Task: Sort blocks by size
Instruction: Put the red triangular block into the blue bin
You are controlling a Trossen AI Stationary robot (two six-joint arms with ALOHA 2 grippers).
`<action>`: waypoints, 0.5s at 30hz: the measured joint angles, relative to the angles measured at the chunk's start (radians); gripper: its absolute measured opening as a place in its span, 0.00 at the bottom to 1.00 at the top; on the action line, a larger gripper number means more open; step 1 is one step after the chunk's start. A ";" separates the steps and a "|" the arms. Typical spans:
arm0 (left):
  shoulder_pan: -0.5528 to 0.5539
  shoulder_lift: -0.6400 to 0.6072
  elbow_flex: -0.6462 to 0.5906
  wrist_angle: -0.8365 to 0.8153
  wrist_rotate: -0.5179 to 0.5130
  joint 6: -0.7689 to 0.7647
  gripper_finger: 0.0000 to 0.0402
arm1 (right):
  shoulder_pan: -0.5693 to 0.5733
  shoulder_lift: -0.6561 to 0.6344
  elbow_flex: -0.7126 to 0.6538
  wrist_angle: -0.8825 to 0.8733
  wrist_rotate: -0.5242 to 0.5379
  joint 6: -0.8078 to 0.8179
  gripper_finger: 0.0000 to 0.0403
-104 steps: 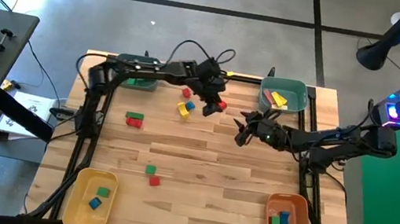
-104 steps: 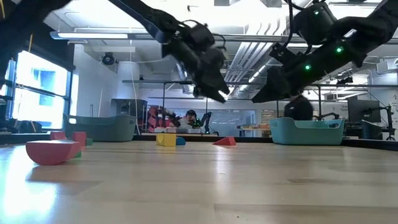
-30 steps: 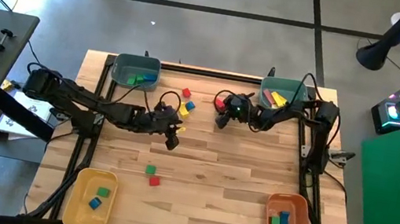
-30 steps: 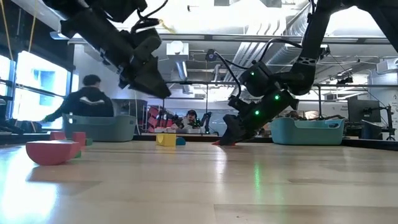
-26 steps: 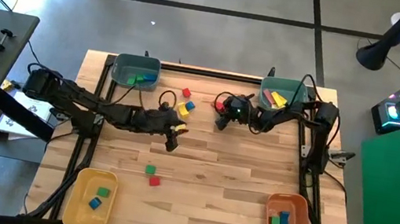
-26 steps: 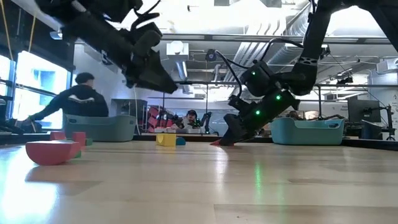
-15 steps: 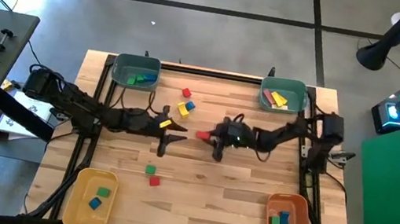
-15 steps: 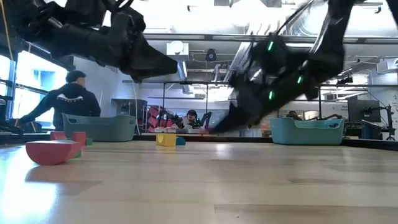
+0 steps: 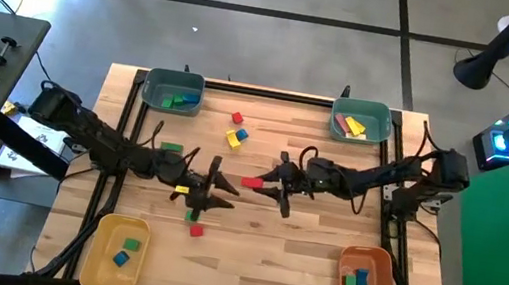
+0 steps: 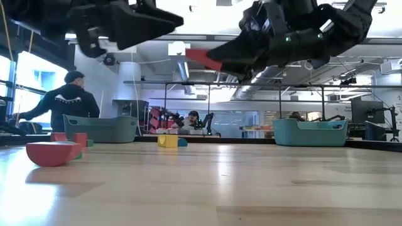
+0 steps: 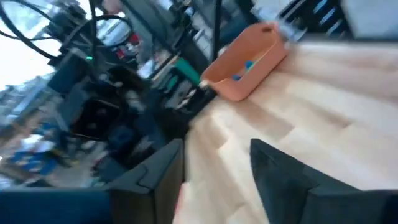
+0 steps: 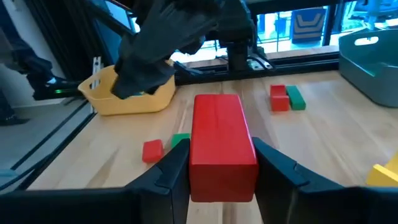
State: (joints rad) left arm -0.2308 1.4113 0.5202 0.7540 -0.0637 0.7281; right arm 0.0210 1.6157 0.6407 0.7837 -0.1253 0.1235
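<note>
My right gripper (image 9: 261, 182) is shut on a red bar block (image 9: 251, 181) above the table's middle; the low view shows the block (image 10: 202, 59) high over the table. My left gripper (image 9: 218, 194) hangs open and empty just left of it, over a green block (image 9: 191, 215) and a red block (image 9: 196, 230) that lie on the table. Its fingers (image 11: 155, 180) stand apart with nothing between them. More blocks lie on the table at the far side: red (image 9: 237, 118), yellow (image 9: 232, 139), blue (image 9: 242, 134) and green (image 9: 171, 148). My right gripper pinches the red bar's two long sides (image 12: 199, 174) between its two fingers (image 12: 174, 174). The fingers come roughly level from the table's right and lie along the bar, whose free end (image 12: 217, 102) sticks out past them. The bar is lifted clear of the table.
Teal bins stand at the far left (image 9: 155, 87) and far right (image 9: 380, 116), a yellow bin (image 9: 97, 250) at the near left and an orange bin (image 9: 380, 283) at the near right, each with blocks inside. A person (image 10: 66, 100) stands beyond the table.
My right gripper has lifted the red bar off the table at the middle of the far side and carried it up and toward the table's middle. My left gripper has moved toward the near edge and risen, closing and opening again.
</note>
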 joint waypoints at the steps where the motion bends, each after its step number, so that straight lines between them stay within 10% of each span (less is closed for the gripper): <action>1: -0.004 0.000 0.017 -0.027 -0.034 0.032 0.47 | 0.000 -0.003 0.000 -0.003 -0.001 0.004 0.32; 9: -0.006 0.000 0.088 -0.193 -0.328 0.282 0.61 | 0.000 -0.004 0.000 0.000 0.000 0.023 0.32; 15: 0.004 0.012 0.089 -0.176 -0.324 0.376 0.56 | 0.000 -0.004 0.000 0.006 0.000 0.041 0.32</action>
State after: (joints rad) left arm -0.2270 1.4236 0.6090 0.5779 -0.3882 1.1043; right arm 0.0208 1.6119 0.6407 0.7900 -0.1249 0.1645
